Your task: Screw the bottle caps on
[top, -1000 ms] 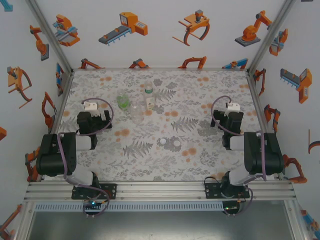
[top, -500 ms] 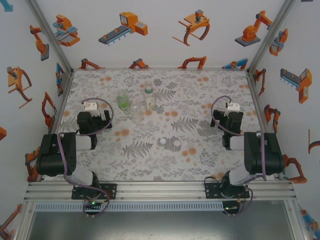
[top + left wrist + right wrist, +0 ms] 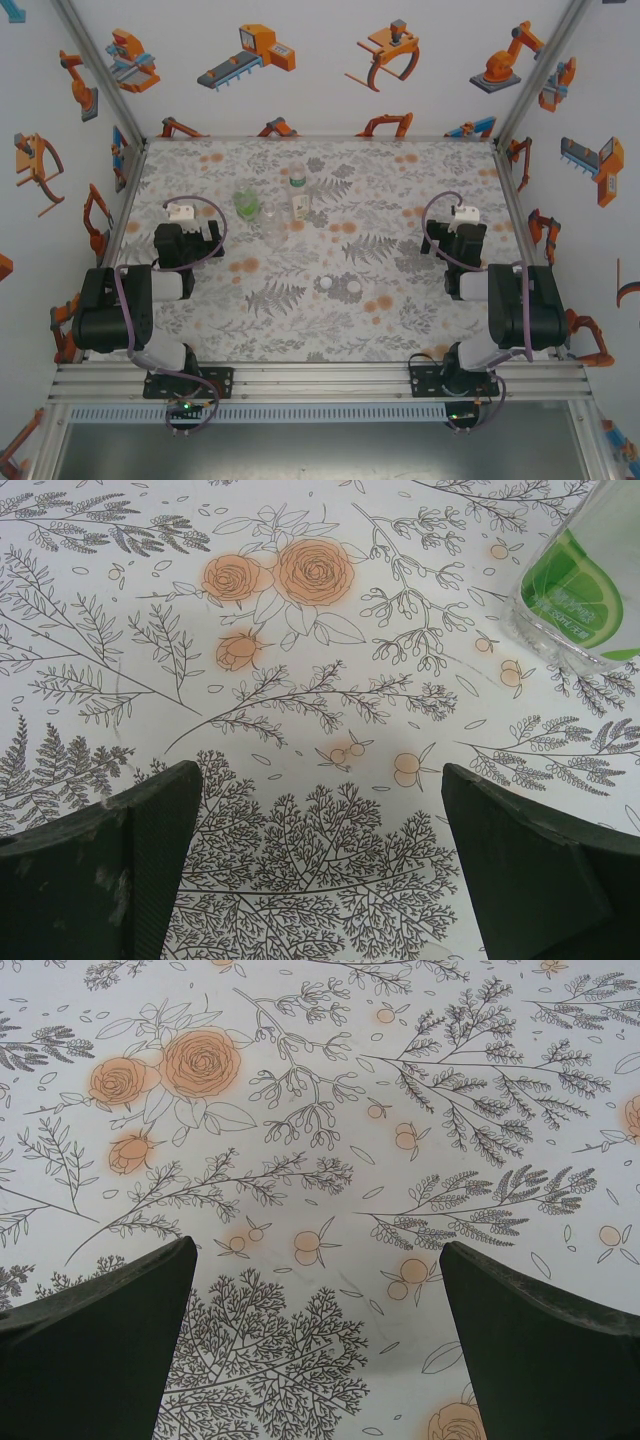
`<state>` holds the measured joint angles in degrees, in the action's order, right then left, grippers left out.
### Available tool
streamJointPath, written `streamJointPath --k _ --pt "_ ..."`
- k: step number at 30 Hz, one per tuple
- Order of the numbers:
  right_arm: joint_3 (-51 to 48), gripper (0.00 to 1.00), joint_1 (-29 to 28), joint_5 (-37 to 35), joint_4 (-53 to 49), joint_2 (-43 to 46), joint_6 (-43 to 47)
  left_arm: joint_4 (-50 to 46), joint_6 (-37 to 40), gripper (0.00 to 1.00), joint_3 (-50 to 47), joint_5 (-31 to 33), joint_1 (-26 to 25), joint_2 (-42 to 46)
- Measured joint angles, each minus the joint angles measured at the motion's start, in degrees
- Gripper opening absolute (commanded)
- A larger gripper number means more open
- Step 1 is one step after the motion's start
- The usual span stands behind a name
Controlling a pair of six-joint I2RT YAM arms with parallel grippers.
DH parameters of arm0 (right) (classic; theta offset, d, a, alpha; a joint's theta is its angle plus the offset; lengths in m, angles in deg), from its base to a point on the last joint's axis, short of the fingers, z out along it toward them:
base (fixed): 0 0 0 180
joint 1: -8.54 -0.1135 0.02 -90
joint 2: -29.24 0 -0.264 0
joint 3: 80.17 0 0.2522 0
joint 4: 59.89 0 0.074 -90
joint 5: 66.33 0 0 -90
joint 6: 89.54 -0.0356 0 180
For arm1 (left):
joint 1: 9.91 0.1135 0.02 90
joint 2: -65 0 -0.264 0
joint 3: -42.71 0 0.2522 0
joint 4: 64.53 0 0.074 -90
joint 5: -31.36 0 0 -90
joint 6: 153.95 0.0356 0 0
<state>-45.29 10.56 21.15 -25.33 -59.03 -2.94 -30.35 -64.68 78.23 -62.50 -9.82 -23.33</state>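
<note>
Left gripper (image 3: 320, 780) released, jaws wide apart over the floral table (image 3: 430, 320) near its left edge, with the green bottle (image 3: 580, 585) standing ahead to its right. Right gripper (image 3: 318, 1250) released too, empty, near the right edge. 3 bottles cluster left of the table's middle, toward the far edge: green bottle, clear bottle (image 3: 273, 228), labelled bottle (image 3: 299, 203). 2 white bottle caps (image 3: 325, 284) lie side by side near the middle, apart from the bottles
</note>
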Motion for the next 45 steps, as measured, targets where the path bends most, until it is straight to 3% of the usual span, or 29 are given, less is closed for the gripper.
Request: streamJointPath --k 15,23,28,35,40,45 --pt "0.0 0.99 0.0 0.52 -0.59 0.63 0.13 -1.18 -0.42 0.97 0.39 1.84 0.0 0.33" --pt "2.38 0.92 -0.02 4.61 -11.74 13.77 0.85 -19.54 -4.52 0.97 8.22 9.81 -0.39 12.63" --pt "7.37 0.88 -1.46 10.32 -17.57 17.81 -1.07 -32.22 -8.22 0.97 13.88 11.41 -1.46 20.98" --pt "8.9 0.88 -15.02 15.3 -19.85 16.33 -2.12 -45.44 -13.68 0.97 16.41 8.37 -2.56 32.96" --pt "12.9 0.85 -26.1 14.47 -19.04 8.76 -3.98 -51.41 -18.1 0.97 16.5 4.96 -2.67 39.8" --pt "16.83 0.85 -33.64 11.69 -14.53 -0.59 -7.43 -57.42 -15.02 0.97 18.84 2.84 -4.61 40.68"
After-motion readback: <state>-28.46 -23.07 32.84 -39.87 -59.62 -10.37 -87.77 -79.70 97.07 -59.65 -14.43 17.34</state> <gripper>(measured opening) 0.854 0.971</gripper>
